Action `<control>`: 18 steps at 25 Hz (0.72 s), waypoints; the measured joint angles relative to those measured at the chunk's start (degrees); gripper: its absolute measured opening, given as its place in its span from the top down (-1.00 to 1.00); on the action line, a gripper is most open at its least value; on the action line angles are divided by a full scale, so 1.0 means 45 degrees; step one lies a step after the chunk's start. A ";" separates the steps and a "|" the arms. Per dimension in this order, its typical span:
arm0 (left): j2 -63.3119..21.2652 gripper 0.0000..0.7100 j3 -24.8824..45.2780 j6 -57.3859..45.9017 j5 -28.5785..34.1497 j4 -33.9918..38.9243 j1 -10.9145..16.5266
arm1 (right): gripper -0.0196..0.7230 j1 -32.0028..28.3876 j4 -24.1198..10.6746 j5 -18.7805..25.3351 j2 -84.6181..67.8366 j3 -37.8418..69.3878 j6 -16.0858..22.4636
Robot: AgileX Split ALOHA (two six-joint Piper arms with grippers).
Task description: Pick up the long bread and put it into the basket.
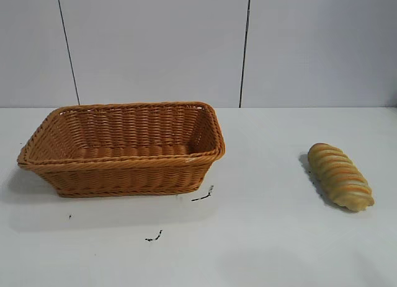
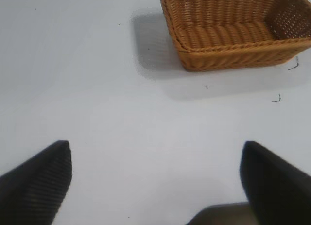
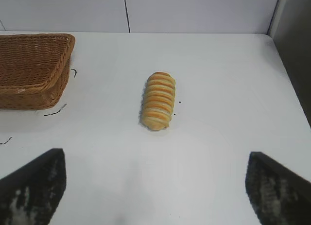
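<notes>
The long bread (image 1: 340,175) (image 3: 158,100), a golden-tan ridged loaf, lies on the white table at the right. The empty woven orange-brown basket (image 1: 124,165) (image 2: 228,55) (image 3: 34,86) stands at the left. Neither arm shows in the exterior view. In the right wrist view my right gripper (image 3: 156,157) is open, its dark fingers wide apart over bare table, a short way from the bread. In the left wrist view my left gripper (image 2: 156,152) is open too, over bare table well clear of the basket.
Small black marks (image 1: 203,196) (image 1: 154,237) lie on the table in front of the basket. A white panelled wall (image 1: 198,45) runs behind the table. A grey panel (image 3: 296,55) borders the table in the right wrist view. Bare table lies between basket and bread.
</notes>
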 joint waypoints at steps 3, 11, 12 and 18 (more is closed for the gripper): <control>0.0000 -0.95 0.0000 0.0000 0.0000 0.0000 0.0000 | -0.91 0.0000 0.0000 0.0000 0.0000 0.0000 0.0000; 0.0000 -0.95 0.0000 0.0000 0.0000 0.0000 0.0000 | -0.91 0.0000 0.0000 0.0041 0.0093 -0.0055 0.0000; 0.0000 -0.95 0.0000 0.0000 0.0000 0.0000 0.0000 | -0.91 0.0000 0.0000 0.0068 0.0349 -0.0189 0.0000; 0.0000 -0.95 0.0000 0.0000 0.0000 0.0000 0.0000 | -0.91 0.0000 0.0000 0.0070 0.4308 -0.1642 0.0000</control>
